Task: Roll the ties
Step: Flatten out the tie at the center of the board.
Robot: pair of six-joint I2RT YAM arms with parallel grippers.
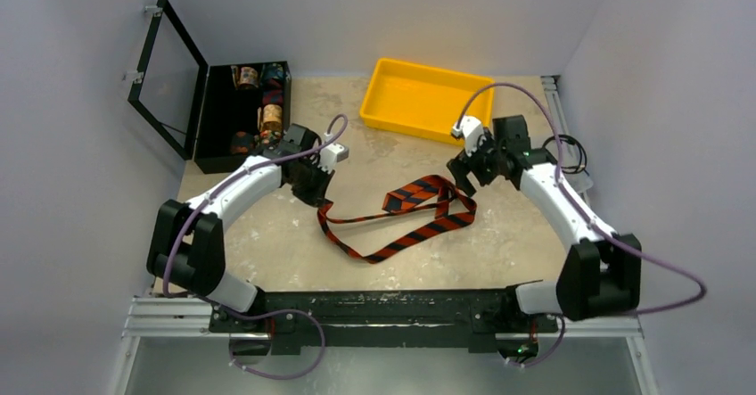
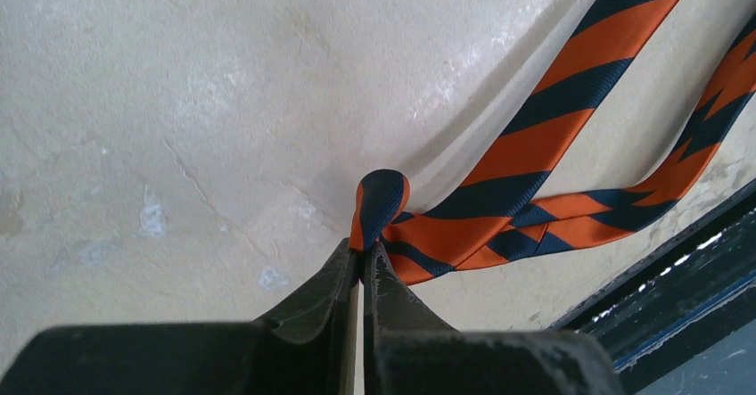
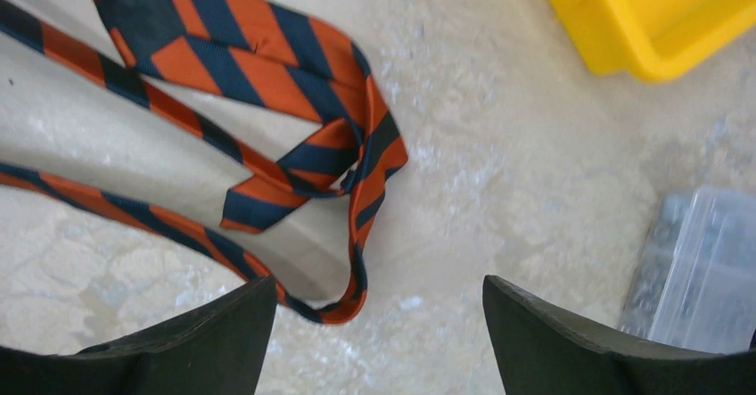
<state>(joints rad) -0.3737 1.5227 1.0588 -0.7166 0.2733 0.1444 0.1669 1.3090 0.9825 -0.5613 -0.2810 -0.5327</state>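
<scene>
An orange and navy striped tie [image 1: 419, 217] lies unrolled in loose loops on the middle of the table. My left gripper [image 1: 319, 197] is shut on a folded bend of the tie [image 2: 382, 201] at its left end, the fabric pinched between the fingertips [image 2: 349, 257]. My right gripper [image 1: 462, 174] hovers over the tie's right loop [image 3: 357, 190] with its jaws wide apart and nothing between them. The tie's broad pointed end [image 3: 143, 7] lies flat near the top left of the right wrist view.
A yellow tray [image 1: 426, 99] sits at the back centre, its corner [image 3: 660, 20] near my right gripper. An open black case [image 1: 234, 114] with patterned fabric rolls stands at the back left. A clear plastic box [image 3: 704, 270] lies to the right. The black rail [image 1: 383, 310] runs along the near edge.
</scene>
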